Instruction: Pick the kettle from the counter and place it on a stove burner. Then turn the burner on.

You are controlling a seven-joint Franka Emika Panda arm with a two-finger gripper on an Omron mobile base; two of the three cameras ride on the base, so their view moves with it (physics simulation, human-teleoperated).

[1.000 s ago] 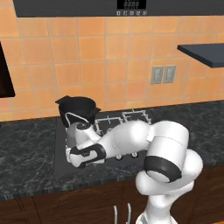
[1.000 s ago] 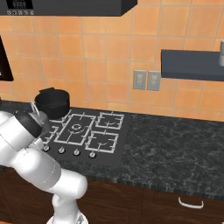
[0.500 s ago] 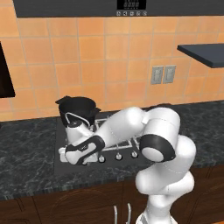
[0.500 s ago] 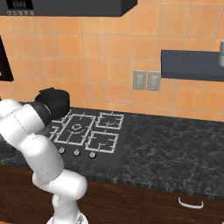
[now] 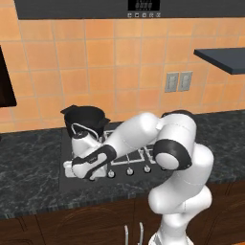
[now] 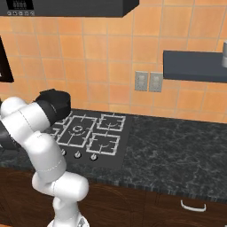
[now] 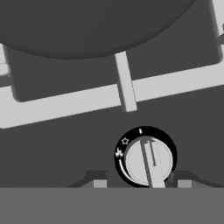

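Dark marbled tabletop (image 5: 28, 172) carries the black stove (image 6: 116, 150), w/ the arm (image 5: 143, 136) bent low over its left front corner. The kettle (image 5: 82, 138) already sits on the stove's front-left burner, just in front of the black two-handled pot (image 5: 85, 117); in the hand view its round underside (image 7: 87, 22) looms over the grey grate (image 7: 127, 87).

So, by my reading, the step in hand is the burner knob. The gripper (image 7: 142, 183) hangs right above a silver knob (image 7: 148, 161) at the left end of the knob row (image 6: 77, 154). Fingers look spread, one tip (image 7: 99, 183) well left of the knob, the other just right of it, nothing held.

To do it well: shift sideways so the knob sits centred btwn the tips, drop, close on the raised ridge, then rotate toward the flame mark (image 7: 119, 153). Keep the wrist clear of the kettle's wire handle.

Hard to tell: whether this knob really feeds the kettle's burner, and how high the tips sit above it. In the left base view the hand covers the knob; in the right base view the arm hides kettle and hand.
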